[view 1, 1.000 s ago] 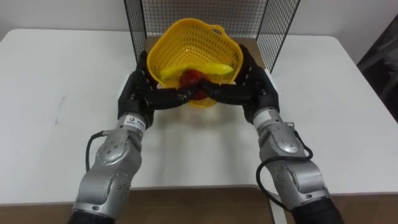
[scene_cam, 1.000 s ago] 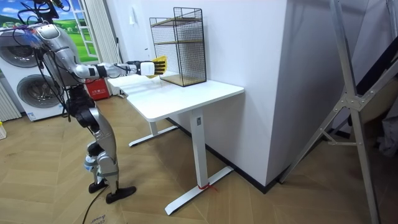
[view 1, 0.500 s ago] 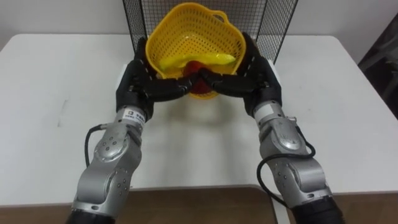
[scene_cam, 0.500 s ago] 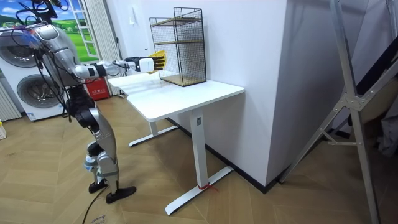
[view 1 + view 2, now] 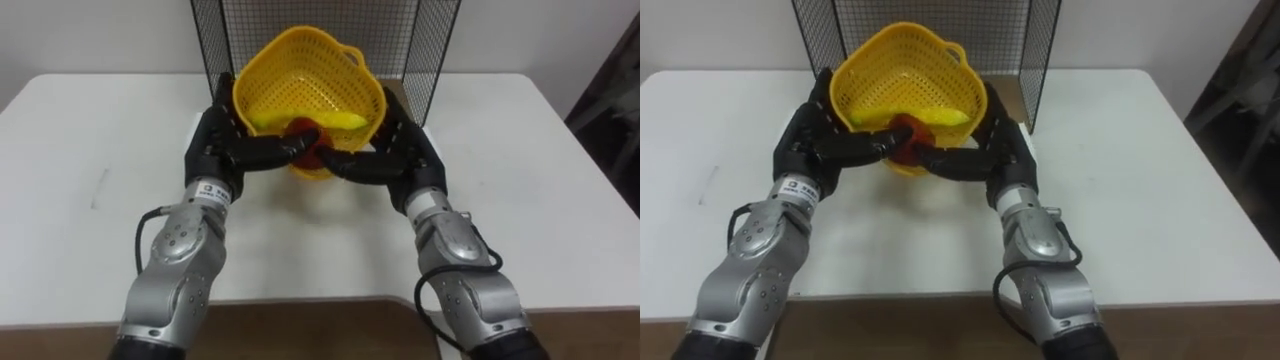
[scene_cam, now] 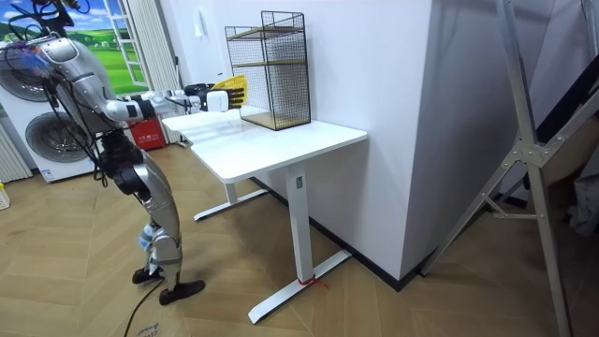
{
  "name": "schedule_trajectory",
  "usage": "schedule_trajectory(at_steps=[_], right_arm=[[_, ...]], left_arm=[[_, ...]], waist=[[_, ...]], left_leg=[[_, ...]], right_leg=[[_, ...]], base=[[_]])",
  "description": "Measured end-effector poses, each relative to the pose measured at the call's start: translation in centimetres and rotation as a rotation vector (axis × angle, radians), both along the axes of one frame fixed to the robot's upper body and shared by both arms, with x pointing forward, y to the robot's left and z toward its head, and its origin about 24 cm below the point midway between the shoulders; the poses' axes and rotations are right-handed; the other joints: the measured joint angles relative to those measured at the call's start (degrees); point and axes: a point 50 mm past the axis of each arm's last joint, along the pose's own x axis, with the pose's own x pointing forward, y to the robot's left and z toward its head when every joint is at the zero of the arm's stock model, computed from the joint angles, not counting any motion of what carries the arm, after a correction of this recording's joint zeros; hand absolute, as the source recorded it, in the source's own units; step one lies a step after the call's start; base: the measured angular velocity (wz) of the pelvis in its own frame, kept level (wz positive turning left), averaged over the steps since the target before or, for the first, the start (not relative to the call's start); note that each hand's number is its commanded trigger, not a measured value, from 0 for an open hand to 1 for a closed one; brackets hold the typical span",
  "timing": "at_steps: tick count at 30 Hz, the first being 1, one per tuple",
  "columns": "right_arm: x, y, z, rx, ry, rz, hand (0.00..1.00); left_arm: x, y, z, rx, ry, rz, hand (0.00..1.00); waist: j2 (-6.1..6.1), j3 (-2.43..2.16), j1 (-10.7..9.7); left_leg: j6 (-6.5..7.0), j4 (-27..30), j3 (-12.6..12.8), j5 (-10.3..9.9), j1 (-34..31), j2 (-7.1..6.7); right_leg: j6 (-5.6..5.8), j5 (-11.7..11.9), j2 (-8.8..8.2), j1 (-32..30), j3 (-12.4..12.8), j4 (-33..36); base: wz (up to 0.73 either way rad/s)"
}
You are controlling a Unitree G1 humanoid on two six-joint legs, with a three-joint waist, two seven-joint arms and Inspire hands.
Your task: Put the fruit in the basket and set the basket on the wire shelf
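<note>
eye views: head cam, down, close | room view: far, side-on | shared: table (image 6: 281,140), wire shelf (image 6: 271,75)

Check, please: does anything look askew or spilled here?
The yellow basket looks tipped toward the robot and squeezed out of round between the left hand and right hand, before the wire shelf. The banana and red fruit lie inside; nothing is spilled.

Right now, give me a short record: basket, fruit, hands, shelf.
basket: yellow, tilted toward the robot, held over the table
fruit: banana and red fruit, inside the basket
left hand: fingers round the basket's left side
right hand: fingers round its right side
shelf: just behind the basket; basket not yet on it
</note>
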Motion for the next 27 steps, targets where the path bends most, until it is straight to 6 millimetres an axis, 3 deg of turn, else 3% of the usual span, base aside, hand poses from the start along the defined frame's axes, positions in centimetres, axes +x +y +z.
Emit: schedule_trajectory(at_steps=[1, 2, 3, 4, 5, 7, 8, 15, 21, 27], right_arm=[[0.1, 0.0, 0.1, 0.002, -0.001, -0.001, 0.00], [0.2, -0.1, 0.2, 0.001, -0.005, -0.001, 0.00], [0.2, -0.3, 0.2, -0.007, -0.007, -0.001, 0.00], [0.2, -0.3, 0.2, -0.010, -0.008, 0.002, 0.00], [0.1, -0.3, 0.1, -0.015, -0.005, 0.009, 0.00], [0.3, -0.3, 0.3, -0.018, -0.014, 0.010, 0.00], [0.4, -0.5, 0.5, -0.022, -0.020, 0.010, 0.00], [0.7, -1.0, 0.8, -0.045, -0.036, 0.014, 0.00], [0.8, -1.2, 1.5, -0.044, -0.068, 0.008, 0.00], [0.9, -1.1, 3.3, -0.061, -0.144, -0.001, 0.00]], left_arm=[[0.0, -0.1, 0.0, -0.004, 0.000, -0.003, 0.00], [0.0, -0.2, -0.1, -0.005, 0.005, -0.002, 0.00], [0.0, -0.2, -0.3, -0.002, 0.009, 0.000, 0.00], [0.0, -0.2, -0.3, -0.003, 0.009, -0.002, 0.00], [0.0, -0.1, -0.3, 0.003, 0.011, -0.004, 0.00], [0.1, -0.2, -0.2, 0.000, 0.004, -0.006, 0.00], [0.1, -0.3, -0.1, 0.001, 0.003, -0.009, 0.00], [0.5, -0.5, 0.5, -0.003, -0.022, -0.022, 0.00], [0.6, -0.7, 1.1, -0.009, -0.043, -0.026, 0.00], [0.6, -0.8, 1.5, -0.042, -0.063, -0.029, 0.00]], waist=[[-0.18, 0.00, 0.04], [-0.23, -0.03, 0.55], [-0.05, -0.27, 1.01], [-0.04, -0.28, 0.96], [-0.64, -0.92, 0.70], [-1.45, -1.55, 0.09], [-1.54, -1.60, -0.17], [-1.58, -1.64, -0.85], [-1.62, -1.62, -0.94], [-2.60, -1.03, -0.94]], left_leg=[[0.01, -2.42, -0.01, 0.00, -1.34, -0.19], [-0.39, -9.32, 0.67, 0.44, -3.33, -0.45], [-0.73, -18.29, 0.68, 2.55, -3.66, -0.27], [-0.42, -22.00, 0.45, 4.75, -4.03, -0.19], [-0.22, -24.59, 0.57, 8.60, -3.57, -0.46], [0.59, -26.58, 0.56, 11.32, -2.61, -1.66], [1.16, -26.84, 0.65, 12.35, -1.89, -2.34], [2.04, -26.93, 0.31, 11.09, -1.74, -5.18], [2.33, -27.76, -0.01, 10.78, -1.62, -6.55], [3.65, -28.63, 1.25, 9.65, 0.51, -8.50]], right_leg=[[0.10, -0.09, -0.17, -0.29, 0.15, 0.04], [0.03, -0.10, -0.32, -0.65, 0.54, 0.08], [0.10, -0.17, -0.36, -0.93, 0.42, 0.43], [0.20, -0.51, -0.23, -1.02, 0.35, 0.69], [0.62, -1.45, -0.44, -1.12, 0.51, 1.32], [1.21, -2.01, -1.08, -0.87, 0.31, 1.11], [1.61, -2.25, -1.46, 0.10, 0.27, 0.30], [3.23, -3.38, -4.29, 1.99, -0.39, -2.64], [3.94, -3.97, -5.43, 2.50, -1.07, -3.29], [5.34, -5.53, -7.55, 3.93, -0.47, -3.15]], base=[[-0.17], [-0.36], [-0.33], [-0.24], [0.00], [0.06], [0.07], [0.10], [0.08], [-0.03]])
